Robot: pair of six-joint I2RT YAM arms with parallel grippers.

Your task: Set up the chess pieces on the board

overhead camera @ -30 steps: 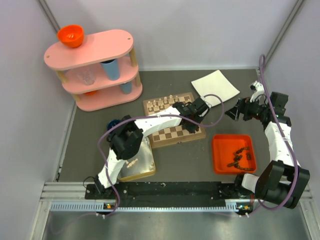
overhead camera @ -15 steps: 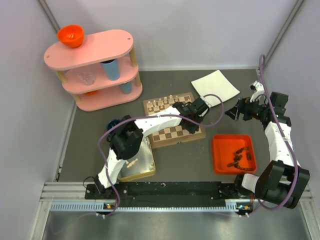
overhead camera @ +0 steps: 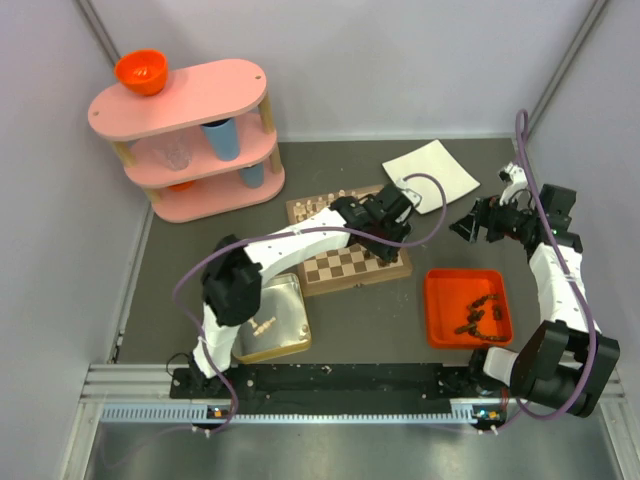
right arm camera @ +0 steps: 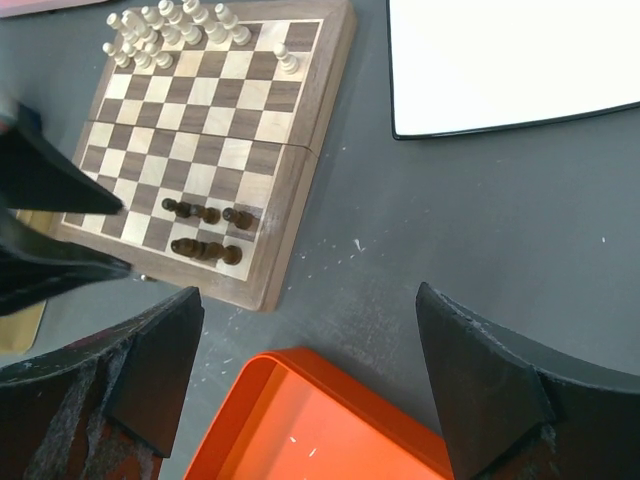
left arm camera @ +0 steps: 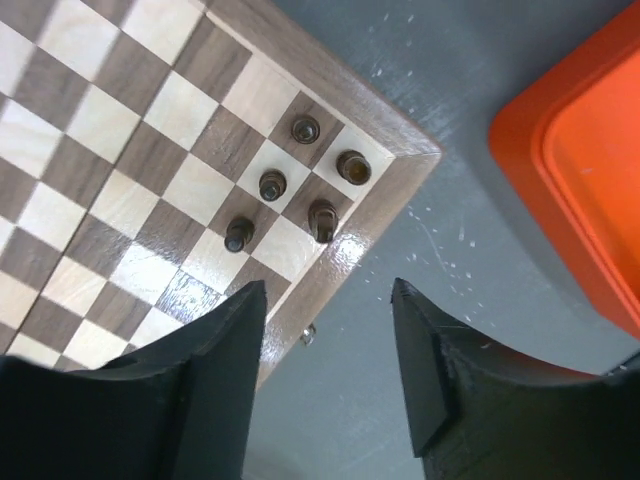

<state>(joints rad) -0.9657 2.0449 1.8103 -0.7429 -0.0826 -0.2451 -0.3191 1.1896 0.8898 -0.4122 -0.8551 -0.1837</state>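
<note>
The board (overhead camera: 340, 262) lies mid-table. Cream chess pieces (right arm camera: 165, 28) stand along its far edge, one cream pawn (right arm camera: 287, 60) apart from them. Several dark chess pieces (left arm camera: 305, 190) stand in two short rows at its near right corner, also in the right wrist view (right arm camera: 205, 230). More dark pieces (overhead camera: 478, 315) lie in the orange tray (overhead camera: 440, 330). My left gripper (overhead camera: 392, 245) is open and empty above that corner's rim (left arm camera: 328, 300). My right gripper (overhead camera: 465, 228) is open and empty, raised over bare table between white plate and tray (right arm camera: 308, 300).
A white square plate (overhead camera: 432, 172) lies behind the board on the right. A silver tin (overhead camera: 270, 320) with a few cream bits sits near left. A pink three-tier shelf (overhead camera: 190, 135) with cups and an orange bowl (overhead camera: 140, 70) stands at the far left.
My left arm's elbow has swung left, uncovering more of the tin, and its gripper has shifted slightly toward the far side. The right arm has not moved.
</note>
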